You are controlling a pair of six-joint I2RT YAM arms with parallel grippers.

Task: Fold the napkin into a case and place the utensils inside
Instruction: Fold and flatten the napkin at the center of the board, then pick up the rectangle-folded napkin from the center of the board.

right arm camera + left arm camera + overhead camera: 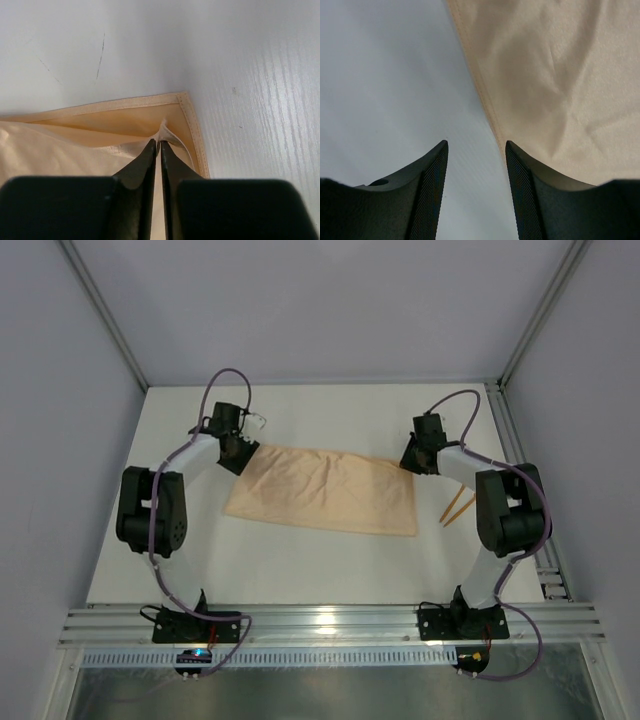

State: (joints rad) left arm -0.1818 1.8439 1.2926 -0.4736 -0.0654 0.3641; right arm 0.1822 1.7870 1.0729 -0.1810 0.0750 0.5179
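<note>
Currently the napkin [322, 492] is laid flat on the white desk [300, 565] as a wide, doubled rectangle, stretched between the two arms. Its far right corner is pinched by the right jaws, which are closed on a small raised fold of the upper layer; the stitched hem [192, 127] is seen just beyond the fingertips [147, 156]. The left jaws are held open at the cloth's far left corner with nothing gripped between them, and the napkin's edge is seen running beside one finger [520, 170]. Thin orange utensils [455, 507] are seen on the desk just right of the napkin, partly hidden by the right arm [505, 510].
</note>
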